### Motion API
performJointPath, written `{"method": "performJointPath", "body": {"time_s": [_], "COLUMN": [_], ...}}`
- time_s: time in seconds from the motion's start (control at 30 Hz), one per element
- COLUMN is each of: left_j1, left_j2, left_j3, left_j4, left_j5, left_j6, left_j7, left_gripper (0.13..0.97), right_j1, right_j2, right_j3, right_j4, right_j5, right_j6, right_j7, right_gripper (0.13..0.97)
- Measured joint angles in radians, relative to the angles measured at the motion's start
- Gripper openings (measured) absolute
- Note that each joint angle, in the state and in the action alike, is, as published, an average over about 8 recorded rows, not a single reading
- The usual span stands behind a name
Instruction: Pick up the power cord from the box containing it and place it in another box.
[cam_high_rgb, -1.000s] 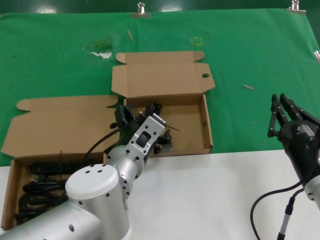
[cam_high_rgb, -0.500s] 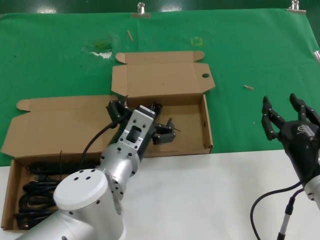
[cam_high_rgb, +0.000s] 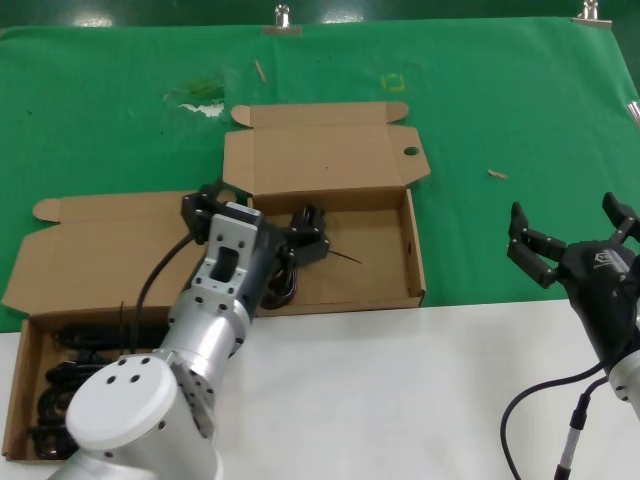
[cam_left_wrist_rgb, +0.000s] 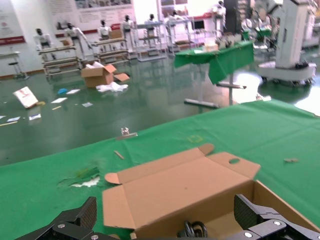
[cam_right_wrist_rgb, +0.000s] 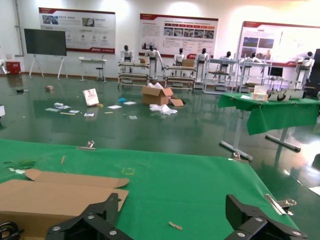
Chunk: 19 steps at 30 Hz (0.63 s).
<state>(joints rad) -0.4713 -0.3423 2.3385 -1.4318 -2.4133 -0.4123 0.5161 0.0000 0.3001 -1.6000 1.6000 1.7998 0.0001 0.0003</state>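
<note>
My left gripper (cam_high_rgb: 254, 222) is open and empty, just above the left side of the centre cardboard box (cam_high_rgb: 415, 250). A black power cord (cam_high_rgb: 306, 216) lies loose in that box, just beyond the fingers; it also shows in the left wrist view (cam_left_wrist_rgb: 195, 229) between the spread fingers of that gripper (cam_left_wrist_rgb: 167, 212). The left cardboard box (cam_high_rgb: 14, 400) holds several more black cords (cam_high_rgb: 60, 385). My right gripper (cam_high_rgb: 572, 230) is open and empty over the green cloth at the right, as its wrist view shows (cam_right_wrist_rgb: 173, 205).
Both boxes have their flap lids folded back: the centre lid (cam_high_rgb: 320, 155) and the left lid (cam_high_rgb: 120, 245). A small scrap (cam_high_rgb: 497, 174) lies on the green cloth (cam_high_rgb: 500, 90). White table surface (cam_high_rgb: 400, 400) is in front.
My left gripper opened, let go of the cord in the centre box and drew back to the left. My right gripper went from shut to wide open.
</note>
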Motion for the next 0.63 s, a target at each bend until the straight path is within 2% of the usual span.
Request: {"method": "performJointPath", "body": {"time_s": [0.33, 0.53, 0.63], "left_j1": [0.097, 0.156, 0.171], "left_j2": [0.009, 0.014, 0.015], "left_j3": [-0.153, -0.245, -0.268], "left_j4": [-0.035, -0.056, -0.061], "left_j5": [0.127, 0.203, 0.223], "left_j6": [0.085, 0.137, 0.150], "left_j7": [-0.107, -0.171, -0.187], "left_gripper": [0.966, 0.966, 0.966], "right_j1": [0.000, 0.000, 0.000], "right_j2": [0.000, 0.000, 0.000], "right_j3": [0.000, 0.000, 0.000], "right_j4": [0.000, 0.000, 0.000], "right_j5": [0.000, 0.000, 0.000], "right_j6": [0.000, 0.000, 0.000], "right_j7": [0.000, 0.000, 0.000], "right_gripper": [0.838, 0.899, 0.935]}}
